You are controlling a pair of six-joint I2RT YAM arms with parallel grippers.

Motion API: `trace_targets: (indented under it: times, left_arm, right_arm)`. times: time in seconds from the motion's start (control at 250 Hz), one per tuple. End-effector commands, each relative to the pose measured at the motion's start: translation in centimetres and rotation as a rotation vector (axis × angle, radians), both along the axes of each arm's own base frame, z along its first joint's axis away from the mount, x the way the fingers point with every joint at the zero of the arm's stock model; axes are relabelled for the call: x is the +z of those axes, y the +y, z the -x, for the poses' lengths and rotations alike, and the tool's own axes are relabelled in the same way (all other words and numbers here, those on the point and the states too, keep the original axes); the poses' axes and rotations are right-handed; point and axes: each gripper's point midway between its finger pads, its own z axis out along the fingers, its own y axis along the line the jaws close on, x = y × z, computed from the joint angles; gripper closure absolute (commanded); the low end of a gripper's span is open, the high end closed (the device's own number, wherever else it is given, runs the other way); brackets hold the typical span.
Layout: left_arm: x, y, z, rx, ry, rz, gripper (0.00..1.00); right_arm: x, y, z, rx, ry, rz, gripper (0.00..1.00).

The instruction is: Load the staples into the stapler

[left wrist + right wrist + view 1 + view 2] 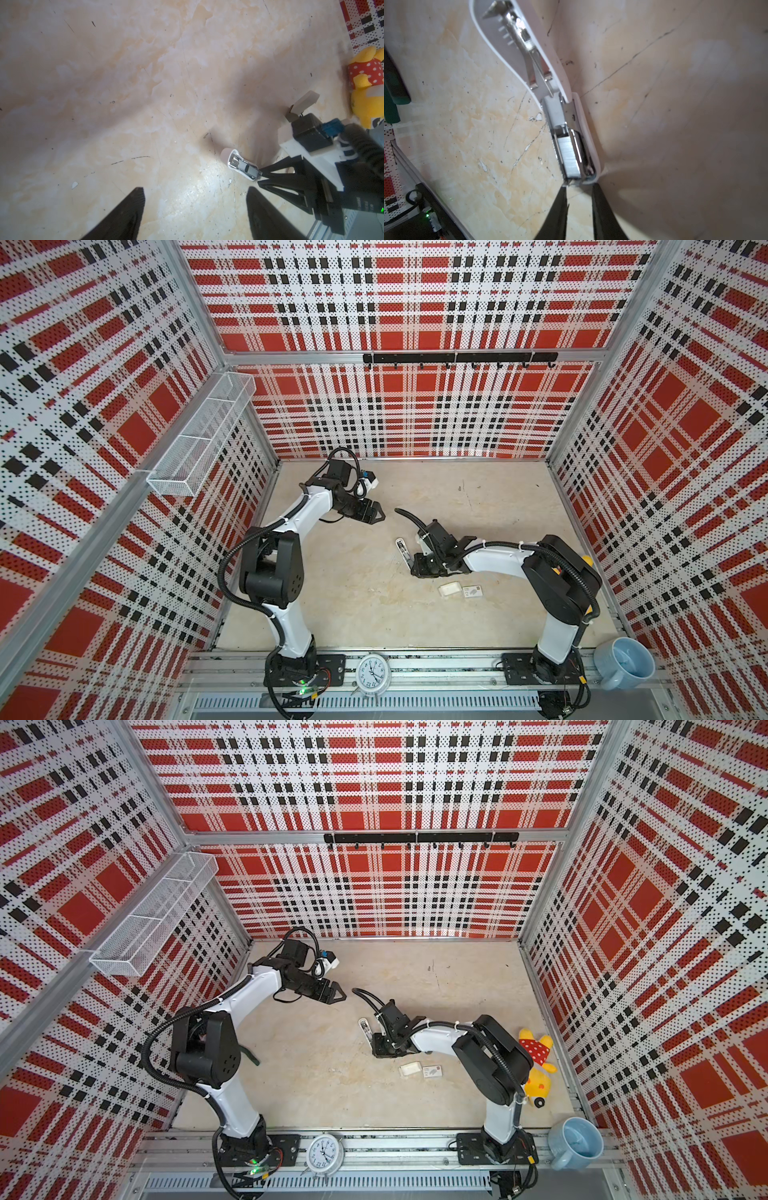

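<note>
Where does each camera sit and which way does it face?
Top views: high overhead, looking down; left arm and right arm show.
Left wrist: on the left arm, facing the table past the open left gripper; stapler, right gripper beyond.
Right wrist: on the right arm, close over the open stapler and staples; right gripper at its end.
Shared: the stapler, in all views.
</note>
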Motion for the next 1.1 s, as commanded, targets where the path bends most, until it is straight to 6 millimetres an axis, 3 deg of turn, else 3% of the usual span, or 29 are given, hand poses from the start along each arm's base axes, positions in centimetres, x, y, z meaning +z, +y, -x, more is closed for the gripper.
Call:
trace_targets:
  times: [0.0,0.384,0.744,0.916,1.096]
  left_arm:
    - [0.9,0.0,0.2,-0.011,-0.043,-0.002,0.21]
    - [-1.1,-0.5,0.8,-0.045,-0.016,0.005,0.22]
    - [-1.8,-0.4,1.5,-0.080,-0.022,-0.003,0.24]
    - [-1.1,-1.1,4.2,-0.303,-0.091,-0.015,0.25]
    - [-1.8,-1.0,7.1,-0.515,-0.079,-0.052,0.24]
  right_arm:
    - [-0.1,-0.5,-1.1,-0.014,-0.034,0.034,0.76]
    - [-0.4,-1.0,-2.9,-0.007,-0.065,0.101,0.76]
    - [0.0,-1.9,-5.0,-0.017,-0.096,0.131,0.76]
    - [0.3,-1.6,-5.2,0.000,-0.098,0.102,0.76]
    - [0.3,-1.3,-5.3,0.026,-0.092,0.087,0.76]
